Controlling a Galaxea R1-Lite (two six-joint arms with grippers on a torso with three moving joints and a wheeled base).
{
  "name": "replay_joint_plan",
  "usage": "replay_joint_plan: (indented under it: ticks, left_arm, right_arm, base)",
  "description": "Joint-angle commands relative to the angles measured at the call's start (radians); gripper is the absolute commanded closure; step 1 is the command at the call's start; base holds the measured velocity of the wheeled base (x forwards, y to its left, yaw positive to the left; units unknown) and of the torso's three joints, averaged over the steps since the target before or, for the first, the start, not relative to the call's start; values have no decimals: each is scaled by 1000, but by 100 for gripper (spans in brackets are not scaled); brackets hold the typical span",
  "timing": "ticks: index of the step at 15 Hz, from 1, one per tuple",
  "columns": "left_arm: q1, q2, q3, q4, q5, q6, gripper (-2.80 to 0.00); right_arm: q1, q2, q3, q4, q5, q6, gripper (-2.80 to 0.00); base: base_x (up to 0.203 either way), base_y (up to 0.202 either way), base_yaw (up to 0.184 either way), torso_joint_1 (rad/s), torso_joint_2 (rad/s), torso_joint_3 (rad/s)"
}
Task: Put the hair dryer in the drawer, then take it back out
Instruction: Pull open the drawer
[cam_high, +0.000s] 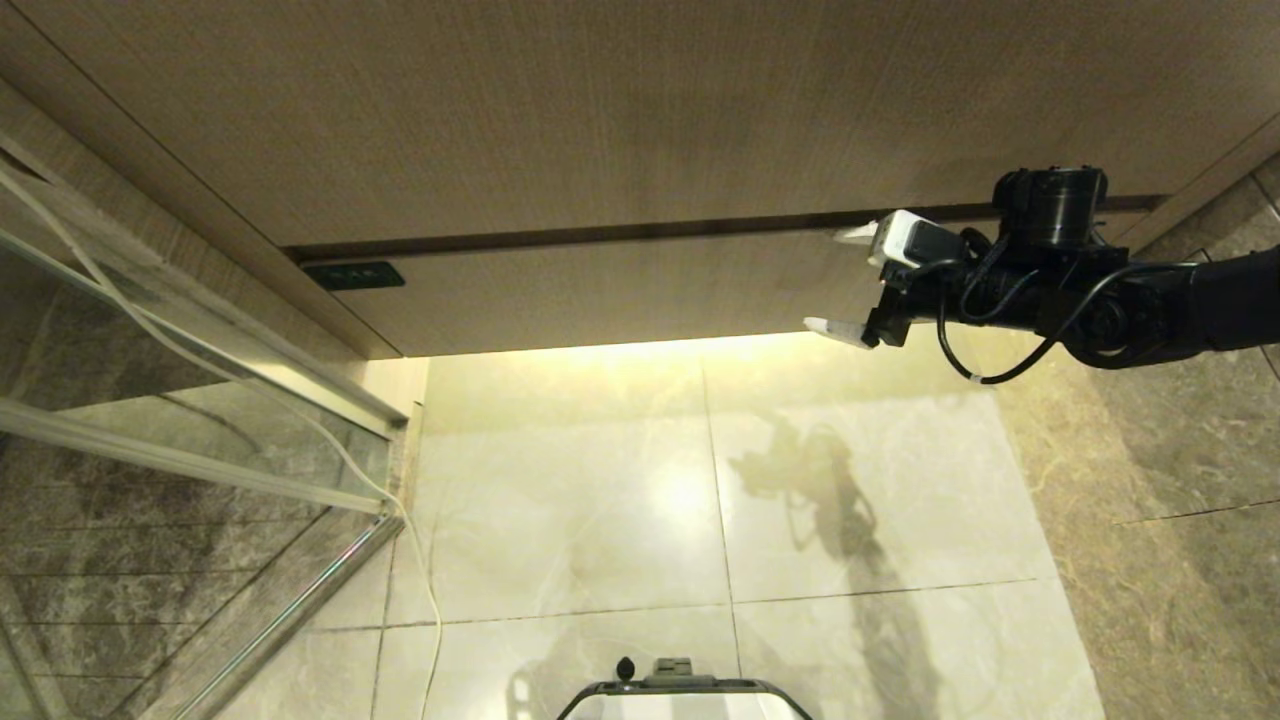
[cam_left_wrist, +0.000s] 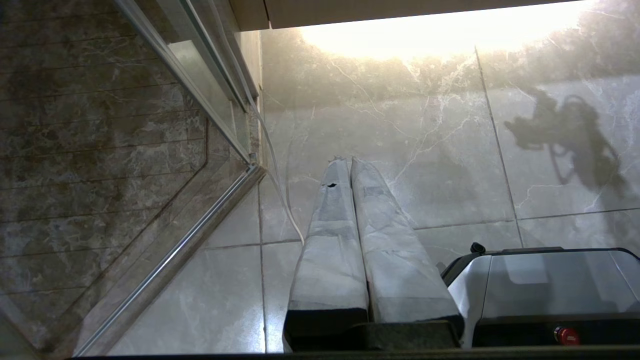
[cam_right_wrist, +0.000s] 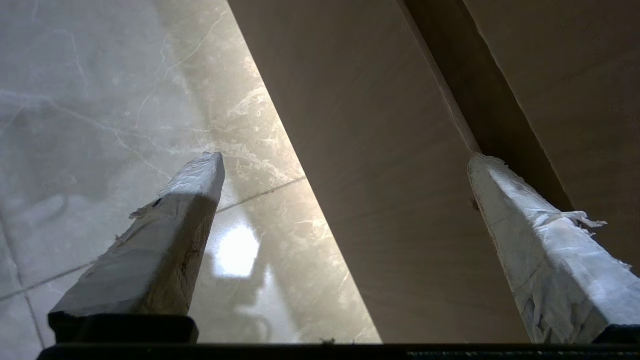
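The drawer (cam_high: 620, 290) is a shallow light-wood front, closed under the vanity, with a small black label (cam_high: 352, 275) at its left end. My right gripper (cam_high: 828, 282) is open at the drawer's right end. One fingertip is level with the dark gap above the front, the other with its lower edge. In the right wrist view the drawer (cam_right_wrist: 390, 200) fills the space between the spread fingers of the right gripper (cam_right_wrist: 345, 160), and nothing is held. My left gripper (cam_left_wrist: 345, 162) hangs shut over the floor, outside the head view. The hair dryer is out of view.
A taller wood panel (cam_high: 600, 110) sits above the drawer. A glass shower door (cam_high: 200, 400) with a metal frame stands at the left, and a thin white cord (cam_high: 400, 520) trails beside it. Dark marble (cam_high: 1180, 480) borders the right. My base (cam_high: 680, 695) shows at the bottom.
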Motion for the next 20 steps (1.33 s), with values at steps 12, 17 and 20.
replay_joint_plan:
  ticks: [12,17,20]
  left_arm:
    - [0,0,0,-1,0,0,0]
    - [0,0,2,0,0,0,0]
    - [0,0,2,-1,0,0,0]
  right_arm:
    - [25,41,-65,12,-160,-168,-280]
    - [26,64,-92,-1,-164,-128,-280]
    - [26,92,-130,-3,-166,-121,-280]
  base:
    - [0,0,0,0,0,0]
    - [0,0,0,0,0,0]
    - [0,0,0,0,0,0]
